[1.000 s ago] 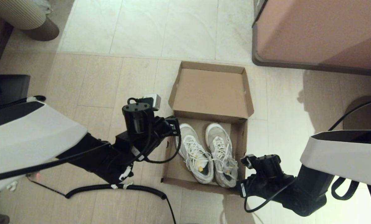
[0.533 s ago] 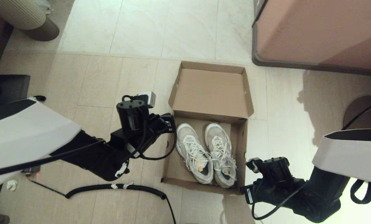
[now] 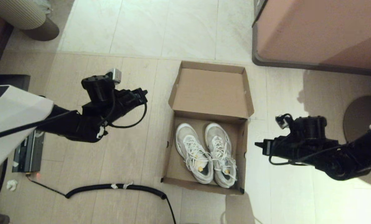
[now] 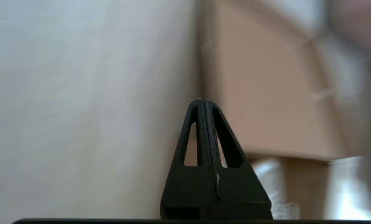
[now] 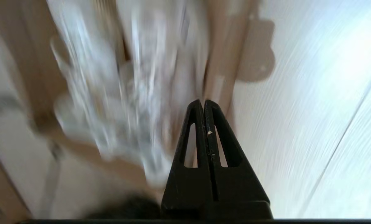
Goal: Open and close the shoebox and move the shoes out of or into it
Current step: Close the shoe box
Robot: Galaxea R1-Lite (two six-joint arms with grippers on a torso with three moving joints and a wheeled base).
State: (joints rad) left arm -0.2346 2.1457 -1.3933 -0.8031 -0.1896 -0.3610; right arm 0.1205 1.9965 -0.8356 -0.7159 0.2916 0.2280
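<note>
The shoebox point(image 3: 209, 130) sat on the floor, lid flipped back, and the shoes point(image 3: 205, 151) lay side by side inside it. The left gripper point(image 3: 143, 92) hung off to the box's left, fingers clenched on nothing. The right gripper point(image 3: 257, 144) hovered just right of the box, pinched tight and empty

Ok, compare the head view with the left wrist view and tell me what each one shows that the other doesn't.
Only the head view: the whole open shoebox, both shoes side by side inside, the right pincer beside the box's right wall, the coiled cable and the pinkish furniture block.
Only the left wrist view: the left pincer's fingers pressed together, holding nothing.
Both: pale floor, the flipped-back cardboard lid, and the left pincer clear of the box.
</note>
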